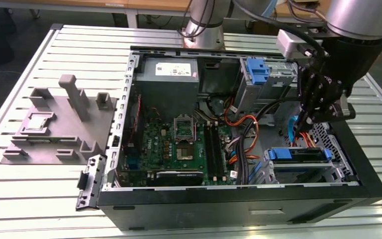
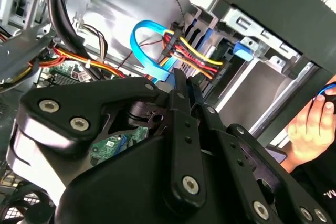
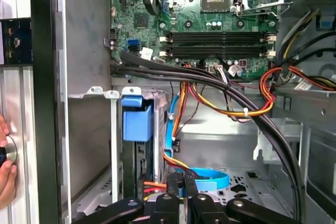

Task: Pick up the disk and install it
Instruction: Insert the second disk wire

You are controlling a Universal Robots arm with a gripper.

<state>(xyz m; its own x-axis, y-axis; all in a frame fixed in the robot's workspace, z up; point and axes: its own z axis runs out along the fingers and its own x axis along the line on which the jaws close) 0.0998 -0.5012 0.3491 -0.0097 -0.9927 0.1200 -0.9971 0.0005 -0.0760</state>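
Hanging at right of exterior view, gripper (image 1: 308,119) inside computer case (image 1: 244,199), fingers together, holding the blue cable. Disk (image 1: 296,154) seated in lower-right bay; install looks nearly done, judging by position.

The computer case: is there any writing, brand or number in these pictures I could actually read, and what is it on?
"DELL" can be read on the motherboard, exterior view.
Label on the power supply, exterior view: print too small to read.
White sticker on the motherboard, first wrist view: too small to read.
Black sleeve, second wrist view: white letters cut off at the picture's edge, unreadable.
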